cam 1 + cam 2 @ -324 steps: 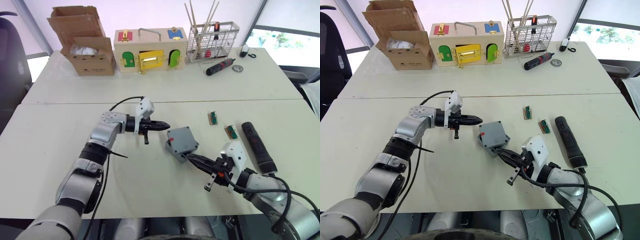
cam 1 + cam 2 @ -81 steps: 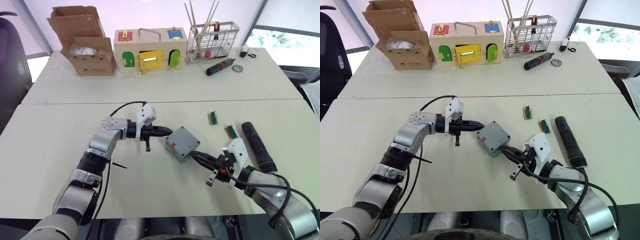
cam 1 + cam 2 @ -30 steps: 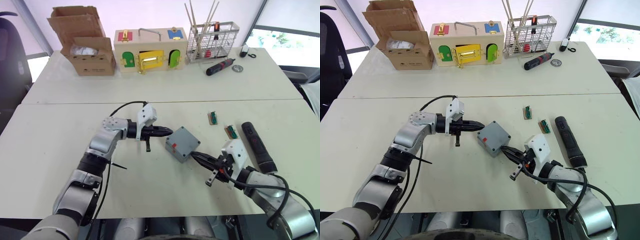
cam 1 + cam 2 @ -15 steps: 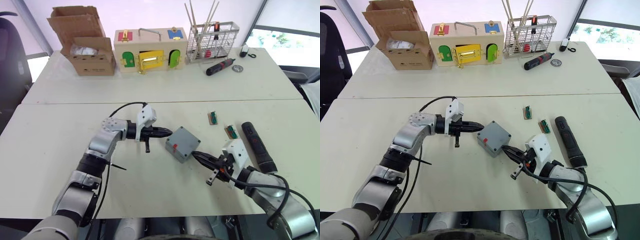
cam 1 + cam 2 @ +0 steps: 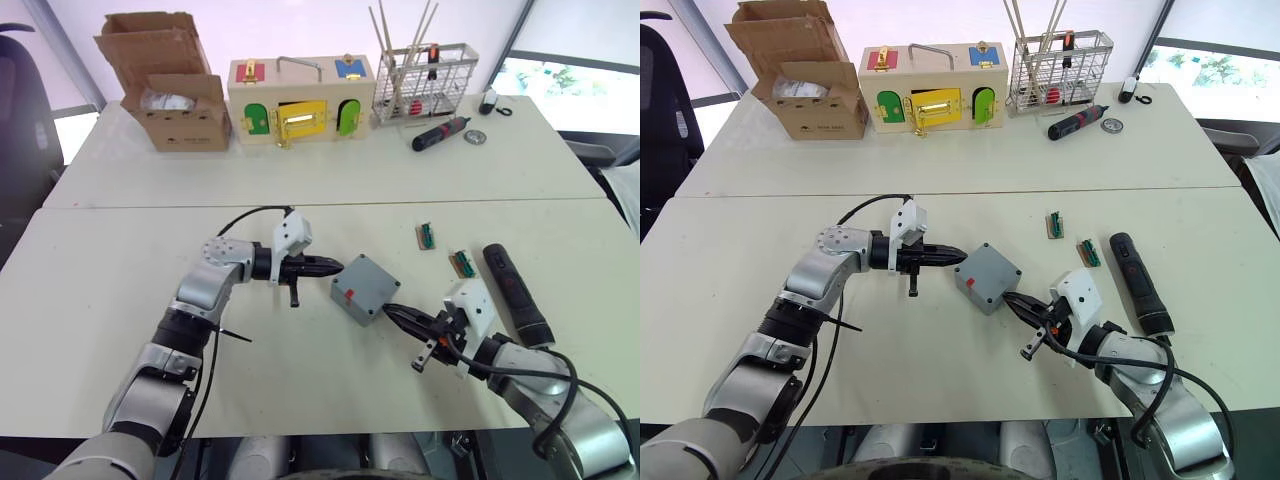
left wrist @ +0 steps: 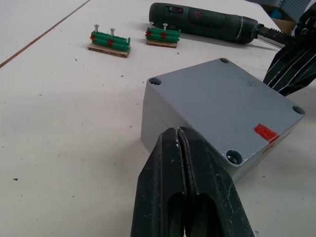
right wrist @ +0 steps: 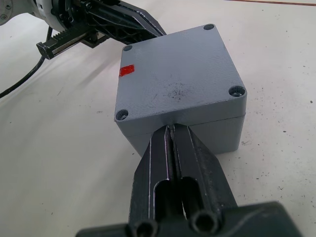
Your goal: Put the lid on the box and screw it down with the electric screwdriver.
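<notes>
The grey box (image 5: 364, 288) stands mid-table with the lid (image 7: 180, 79) seated on top, corner holes showing and a red mark (image 7: 127, 70) on the upper face. My left gripper (image 5: 338, 266) is shut, its tips (image 6: 178, 131) against the box's left side. My right gripper (image 5: 390, 308) is shut too, tips (image 7: 171, 127) touching the box's near right wall at the lid seam. Neither holds anything. The black electric screwdriver (image 5: 515, 293) lies on the table right of the right gripper, also seen beyond the box (image 6: 207, 23).
Two green screw holders (image 5: 426, 235) (image 5: 462, 263) lie between box and electric screwdriver. Along the far table stand a cardboard box (image 5: 170, 95), a wooden latch box (image 5: 300, 100), a wire basket (image 5: 425, 78) and a small black-and-red screwdriver (image 5: 442, 132).
Since the earliest frames my left gripper has moved a little towards me, and the askew lid has turned into line with the box. Over the last second almost nothing has moved.
</notes>
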Robot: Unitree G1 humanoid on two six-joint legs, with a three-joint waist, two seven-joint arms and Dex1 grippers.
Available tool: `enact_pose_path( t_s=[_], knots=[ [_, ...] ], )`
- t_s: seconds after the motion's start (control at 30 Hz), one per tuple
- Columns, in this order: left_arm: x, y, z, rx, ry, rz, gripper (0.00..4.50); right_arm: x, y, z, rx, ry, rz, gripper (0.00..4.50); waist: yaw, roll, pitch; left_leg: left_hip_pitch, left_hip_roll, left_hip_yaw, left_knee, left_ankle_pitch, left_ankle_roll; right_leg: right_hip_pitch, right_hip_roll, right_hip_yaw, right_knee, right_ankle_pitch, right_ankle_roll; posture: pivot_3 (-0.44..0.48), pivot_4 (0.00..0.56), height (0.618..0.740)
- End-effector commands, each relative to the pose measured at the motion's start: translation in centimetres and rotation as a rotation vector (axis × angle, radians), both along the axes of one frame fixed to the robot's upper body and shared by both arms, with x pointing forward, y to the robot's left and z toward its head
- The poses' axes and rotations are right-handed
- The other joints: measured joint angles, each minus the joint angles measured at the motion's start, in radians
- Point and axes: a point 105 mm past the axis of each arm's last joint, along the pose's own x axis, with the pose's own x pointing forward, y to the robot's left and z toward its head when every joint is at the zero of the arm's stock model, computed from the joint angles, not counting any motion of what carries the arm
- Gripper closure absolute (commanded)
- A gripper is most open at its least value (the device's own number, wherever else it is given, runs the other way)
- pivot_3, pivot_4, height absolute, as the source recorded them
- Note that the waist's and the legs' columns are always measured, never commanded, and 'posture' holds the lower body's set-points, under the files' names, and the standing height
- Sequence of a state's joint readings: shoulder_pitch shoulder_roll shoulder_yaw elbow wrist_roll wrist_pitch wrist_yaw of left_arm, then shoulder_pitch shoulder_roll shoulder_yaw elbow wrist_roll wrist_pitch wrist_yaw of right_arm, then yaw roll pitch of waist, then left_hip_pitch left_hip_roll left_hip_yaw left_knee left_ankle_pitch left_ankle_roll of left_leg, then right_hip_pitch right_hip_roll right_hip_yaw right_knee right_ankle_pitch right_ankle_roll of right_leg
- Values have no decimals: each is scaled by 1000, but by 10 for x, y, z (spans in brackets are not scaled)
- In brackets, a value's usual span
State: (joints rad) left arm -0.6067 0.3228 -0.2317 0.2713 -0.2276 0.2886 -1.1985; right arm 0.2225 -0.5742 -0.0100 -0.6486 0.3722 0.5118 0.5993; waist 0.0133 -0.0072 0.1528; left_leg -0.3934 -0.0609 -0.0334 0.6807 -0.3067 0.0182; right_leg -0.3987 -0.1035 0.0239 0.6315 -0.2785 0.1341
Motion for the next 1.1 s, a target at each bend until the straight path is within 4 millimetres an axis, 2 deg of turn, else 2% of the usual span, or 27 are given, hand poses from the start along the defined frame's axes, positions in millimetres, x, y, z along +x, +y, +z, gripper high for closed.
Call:
enact_pose_path(
  t_s=[0.03,0.2,0.37,0.5,0.6,0.83,1.1],
  knots=[
    [-14,-16,5,-19,-20,-95,4500,-1,8,13,24,-60,26,4460,0,0,0,0,0,0,0,0,0,0,0,0,0,0,0,0,150,737],
    [-5,-11,9,-22,-33,-64,4500,-2,5,14,22,-63,18,4460,0,0,0,0,0,0,0,0,0,0,0,0,0,0,0,0,150,737],
    [6,-4,22,-53,-39,-28,4500,-6,2,20,32,-65,24,4460,0,0,0,0,0,0,0,0,0,0,0,0,0,0,0,0,150,737],
    [15,3,23,-37,-46,-3,4500,-9,1,19,29,-52,29,4460,0,0,0,0,0,0,0,0,0,0,0,0,0,0,0,0,150,737],
    [22,6,19,-23,-47,24,4500,-10,1,17,26,-39,28,4460,0,0,0,0,0,0,0,-1,1,0,0,0,0,0,0,0,150,737],
    [32,10,-4,47,-58,75,4500,-14,2,-1,-7,19,45,4460,0,0,0,0,0,0,0,-1,2,0,0,0,0,0,0,0,150,737],
    [17,2,-16,70,-38,-3,4500,-10,4,-16,-32,38,36,4460,0,0,0,0,0,0,0,-1,2,0,0,0,0,0,0,0,150,737]
  ],
)
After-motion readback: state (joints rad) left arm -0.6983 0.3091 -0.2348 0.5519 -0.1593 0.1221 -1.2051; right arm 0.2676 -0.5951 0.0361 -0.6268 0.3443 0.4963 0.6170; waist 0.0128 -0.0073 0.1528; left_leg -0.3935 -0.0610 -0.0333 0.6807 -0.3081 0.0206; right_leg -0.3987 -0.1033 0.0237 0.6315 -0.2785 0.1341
